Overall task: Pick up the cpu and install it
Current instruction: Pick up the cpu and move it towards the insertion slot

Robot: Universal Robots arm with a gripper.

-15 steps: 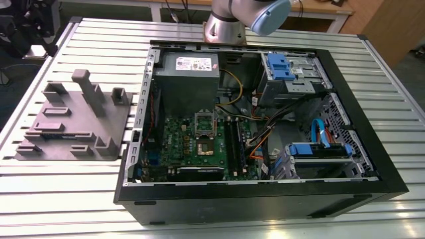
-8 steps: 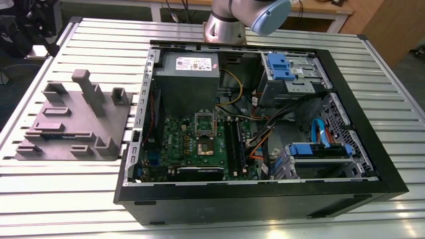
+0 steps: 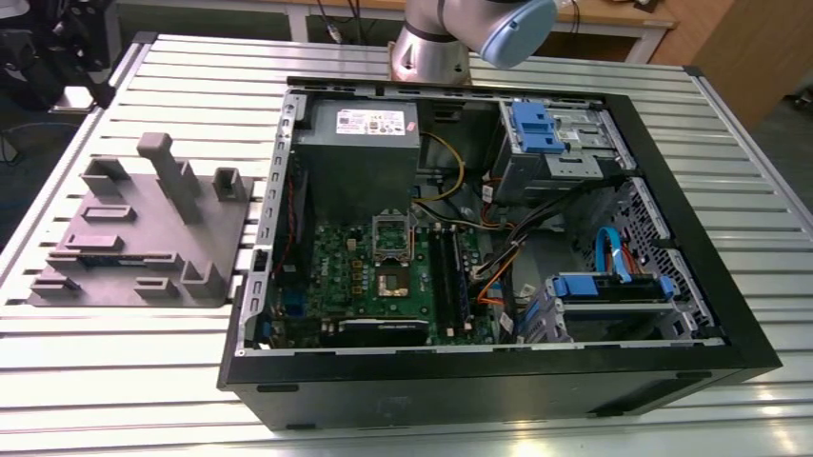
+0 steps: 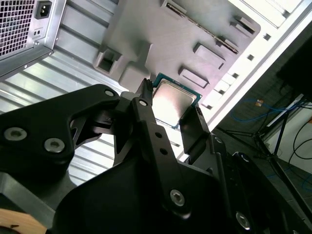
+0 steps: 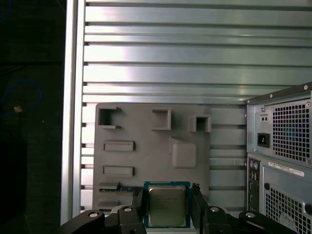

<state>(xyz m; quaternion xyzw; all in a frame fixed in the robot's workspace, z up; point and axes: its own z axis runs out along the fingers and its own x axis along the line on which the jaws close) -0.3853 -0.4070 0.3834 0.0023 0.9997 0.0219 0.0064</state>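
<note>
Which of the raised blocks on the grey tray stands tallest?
The narrow post near the grey tray's far edge in the exterior view: it rises well above the low blocks around it. The tool holds the cpu.

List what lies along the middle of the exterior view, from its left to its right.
Grey slotted fixture → processor socket on the green board → black memory sticks → blue cable → black right wall of the case.
</note>
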